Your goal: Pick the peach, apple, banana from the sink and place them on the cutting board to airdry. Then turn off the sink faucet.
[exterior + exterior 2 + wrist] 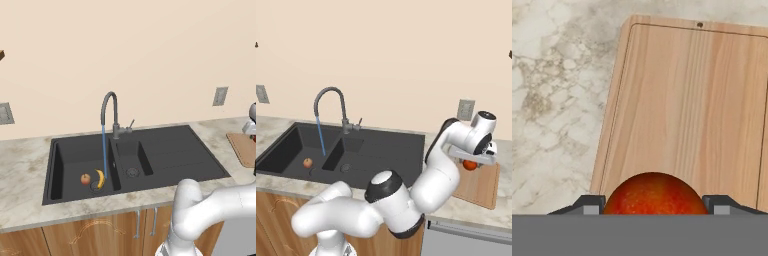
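Observation:
My gripper [653,205] is shut on a round red-orange apple [653,194], one finger [587,205] on each side. It hangs just above the near left part of the wooden cutting board [687,100]. From the right base, the gripper [471,162] holds the apple [470,165] over the board [478,187], right of the sink [381,145]. In the large basin of the sink [165,150] lie the peach [85,178] and the banana [100,178]. The sink faucet [111,107] runs a thin blue stream [104,150] into that basin.
Marbled counter [557,100] lies left of the board. A wall outlet [219,96] sits to the right of the drainboard. Wooden cabinet doors [100,235] run below the counter. My own arm [441,175] bends over the counter between sink and board.

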